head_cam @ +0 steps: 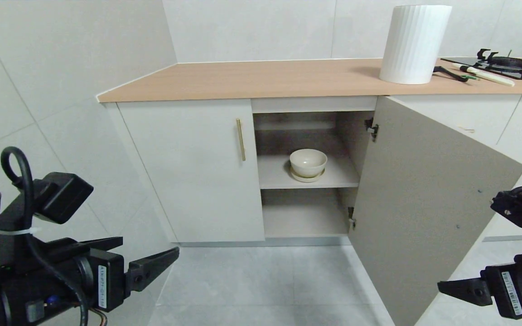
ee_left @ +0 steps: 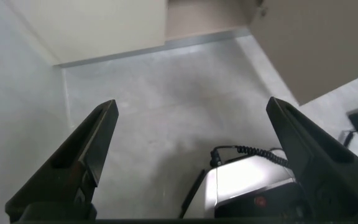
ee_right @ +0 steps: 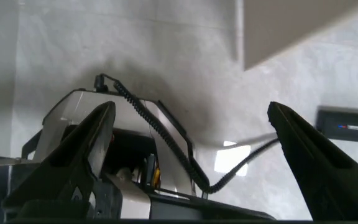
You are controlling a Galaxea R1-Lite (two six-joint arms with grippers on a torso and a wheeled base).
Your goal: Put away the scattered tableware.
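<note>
Cream bowl [head_cam: 308,161] on a saucer [head_cam: 306,177], on the cabinet's middle shelf [head_cam: 279,174] at frame centre. Open cabinet door [head_cam: 424,194] swung out right of centre, nearer the right gripper [ee_right: 191,107] at lower right than the left gripper [head_cam: 150,246], lower left. Both spread wide, empty.

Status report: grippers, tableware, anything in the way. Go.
Open and empty: left gripper, right gripper. Tableware: bowl on plate, upper shelf. The cabinet door stands wide open; nothing blocks the shelf.
</note>
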